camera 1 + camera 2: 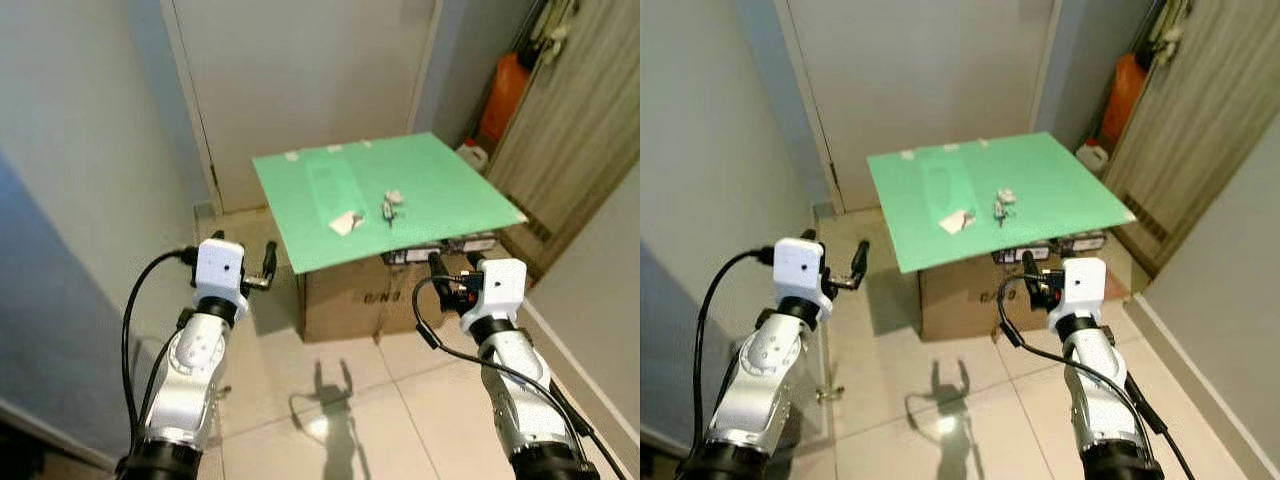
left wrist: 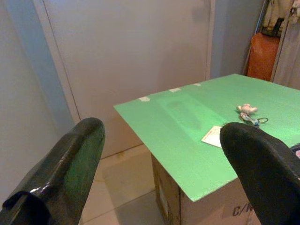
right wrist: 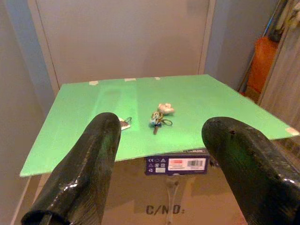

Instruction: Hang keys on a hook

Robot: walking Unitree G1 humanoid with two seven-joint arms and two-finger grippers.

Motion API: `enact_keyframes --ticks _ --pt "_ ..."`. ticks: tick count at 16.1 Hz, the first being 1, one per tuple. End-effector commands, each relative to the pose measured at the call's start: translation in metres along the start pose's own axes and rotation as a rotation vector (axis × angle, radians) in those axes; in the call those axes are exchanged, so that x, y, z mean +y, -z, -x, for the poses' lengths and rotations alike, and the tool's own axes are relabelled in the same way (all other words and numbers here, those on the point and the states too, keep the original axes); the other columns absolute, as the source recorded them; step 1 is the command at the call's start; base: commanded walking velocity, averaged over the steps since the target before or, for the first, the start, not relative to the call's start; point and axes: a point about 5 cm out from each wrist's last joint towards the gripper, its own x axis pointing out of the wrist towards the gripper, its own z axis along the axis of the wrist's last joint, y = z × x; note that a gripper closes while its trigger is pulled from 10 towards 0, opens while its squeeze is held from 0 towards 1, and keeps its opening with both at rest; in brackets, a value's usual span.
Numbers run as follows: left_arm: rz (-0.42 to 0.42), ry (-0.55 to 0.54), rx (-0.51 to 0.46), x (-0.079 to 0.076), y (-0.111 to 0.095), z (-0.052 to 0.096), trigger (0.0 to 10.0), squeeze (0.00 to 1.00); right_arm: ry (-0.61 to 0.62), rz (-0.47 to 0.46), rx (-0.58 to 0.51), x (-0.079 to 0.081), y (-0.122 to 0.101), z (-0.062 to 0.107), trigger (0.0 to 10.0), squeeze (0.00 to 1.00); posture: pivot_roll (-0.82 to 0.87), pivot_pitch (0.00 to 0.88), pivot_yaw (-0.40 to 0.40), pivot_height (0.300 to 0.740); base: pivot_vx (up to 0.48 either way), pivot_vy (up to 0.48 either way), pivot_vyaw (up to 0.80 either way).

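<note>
Both grippers, left gripper point(image 1: 258, 268) and right gripper point(image 1: 455, 268), spread wide and short of the green board point(image 1: 300, 175), keys point(image 3: 158, 120) flat mid-board beside a white tag point(image 3: 123, 123): thin metal, likely to slide or escape a pinch.

The keys point(image 3: 158, 120) are too small to count or tell from their pale charm; the box point(image 1: 350, 295) is mostly hidden under the green board point(image 1: 420, 180); its print point(image 3: 168, 209) is cut off.
</note>
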Motion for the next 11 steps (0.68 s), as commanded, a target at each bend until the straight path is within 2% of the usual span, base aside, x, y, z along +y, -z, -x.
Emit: enact_keyframes --ticks 1,11 --pt "-0.013 0.028 0.011 -0.004 -0.0005 -0.003 10.0 0.0 -0.003 0.004 0.004 -0.0001 -0.0012 -0.0018 10.0 0.0 -0.02 0.0 0.007 0.74 0.465 0.0 0.0" --pt "-0.066 0.072 0.036 -0.0066 0.0007 -0.007 10.0 0.0 -0.017 0.01 0.022 0.0038 -0.0009 -0.0065 10.0 0.0 -0.02 0.0 0.004 0.74 0.475 0.0 0.0"
